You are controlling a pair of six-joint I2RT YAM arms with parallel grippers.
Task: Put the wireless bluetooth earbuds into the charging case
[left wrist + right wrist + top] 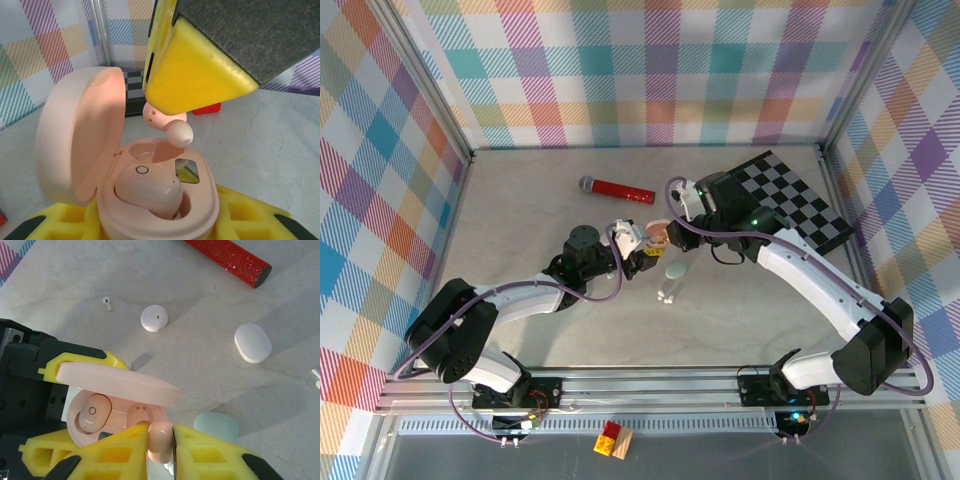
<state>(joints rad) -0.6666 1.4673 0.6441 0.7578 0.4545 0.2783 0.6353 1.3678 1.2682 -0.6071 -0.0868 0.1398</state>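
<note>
Pinching the pink earbud [177, 132], probably light, hard and slippery, by its flanks, the right gripper [161, 430] hangs it just above the empty well [145, 150], at 12 o'clock from the seated earbud [147, 192], in the open charging case [202, 210] clamped by the left gripper [638, 243].

the raised lid [80, 135] walls one side of the case [205, 205]; a seated earbud [147, 192] blocks the near half, the far socket [145, 150] lies open below the held earbud [170, 125].

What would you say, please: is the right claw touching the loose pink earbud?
Touching. The right wrist view shows the pink earbud pinched in the right claw, with both yellow fingers pressed against its sides and no gap.
</note>
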